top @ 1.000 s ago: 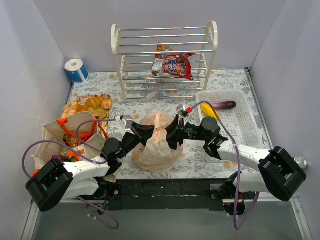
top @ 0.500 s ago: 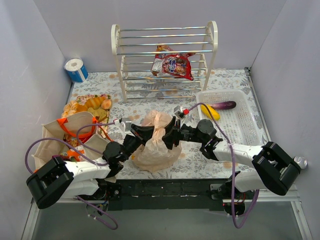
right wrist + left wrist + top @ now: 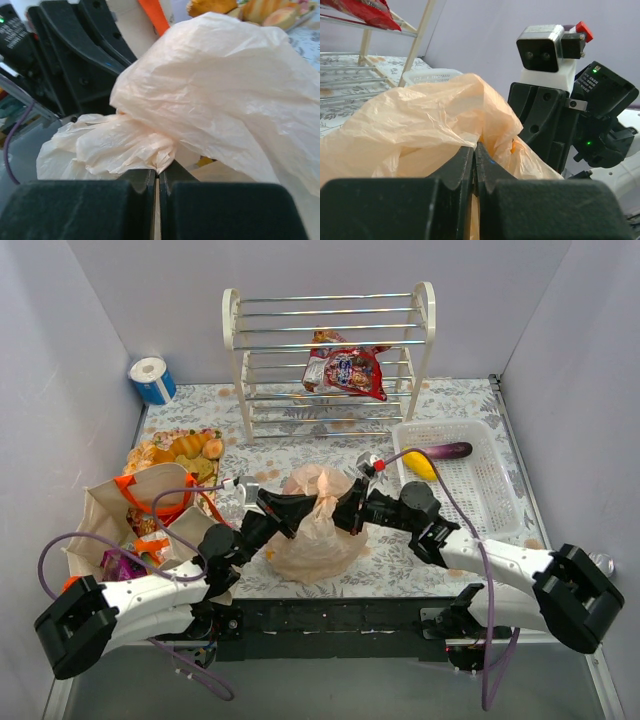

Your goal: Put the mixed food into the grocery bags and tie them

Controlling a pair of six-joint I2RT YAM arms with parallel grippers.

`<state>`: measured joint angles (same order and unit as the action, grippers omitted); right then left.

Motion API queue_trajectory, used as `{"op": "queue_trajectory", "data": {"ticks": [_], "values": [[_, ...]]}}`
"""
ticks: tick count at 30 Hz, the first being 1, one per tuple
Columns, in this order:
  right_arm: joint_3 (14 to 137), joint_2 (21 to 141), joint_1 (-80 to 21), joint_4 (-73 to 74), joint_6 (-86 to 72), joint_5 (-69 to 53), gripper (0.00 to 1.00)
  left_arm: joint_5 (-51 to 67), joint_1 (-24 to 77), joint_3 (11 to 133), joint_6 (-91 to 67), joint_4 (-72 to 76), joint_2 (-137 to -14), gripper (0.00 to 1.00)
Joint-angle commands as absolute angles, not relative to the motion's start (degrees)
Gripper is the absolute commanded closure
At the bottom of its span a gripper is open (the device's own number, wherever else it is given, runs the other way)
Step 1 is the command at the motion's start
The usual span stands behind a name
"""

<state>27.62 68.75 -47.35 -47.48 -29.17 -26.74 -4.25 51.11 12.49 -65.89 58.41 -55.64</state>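
The thin peach-orange plastic bag (image 3: 318,532) sits full and lumpy near the middle of the flowery table (image 3: 300,430), toward 6 o'clock, with its crinkly top bunched up. The beige cloth tote with orange handles (image 3: 98,520) stands open at 8 o'clock. A shiny red snack packet (image 3: 350,370) lies on the white rack (image 3: 240,340) at 12 o'clock. A small yellow fruit (image 3: 420,466) lies at 3 o'clock
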Motion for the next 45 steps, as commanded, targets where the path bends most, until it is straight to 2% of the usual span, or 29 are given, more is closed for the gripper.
{"op": "queue_trajectory", "data": {"ticks": [1, 5, 13, 23, 32, 39, 45], "values": [[28.6, 61.0, -47.4, -30.4, -20.9, -16.6, 0.99, -5.5, 49.3, 14.9, -64.2, 45.9, -48.5, 1.00], [30.3, 56.3, -47.3, -20.0, -17.1, -12.2, 0.99, -4.2, 47.9, 16.4, -64.6, 41.3, -47.4, 1.00], [37.0, 55.4, -47.4, 1.9, -11.3, -1.2, 0.99, -3.7, 45.7, 18.4, -64.5, 37.0, -45.9, 1.00], [41.7, 55.7, -47.4, 11.8, -4.9, 11.6, 0.99, -3.4, 42.8, 21.3, -63.4, 30.4, -45.2, 1.00], [41.9, 56.9, -47.9, 11.9, -1.1, 23.7, 0.99, -3.1, 41.2, 21.9, -62.4, 27.6, -44.8, 1.00], [41.8, 61.2, -48.6, 7.8, -1.0, 41.4, 0.99, -4.4, 40.3, 22.1, -62.7, 25.8, -44.9, 1.00], [45.4, 64.8, -48.7, 5.6, -0.2, 50.3, 0.99, -5.3, 38.9, 22.8, -62.1, 22.9, -44.2, 1.00]]}}
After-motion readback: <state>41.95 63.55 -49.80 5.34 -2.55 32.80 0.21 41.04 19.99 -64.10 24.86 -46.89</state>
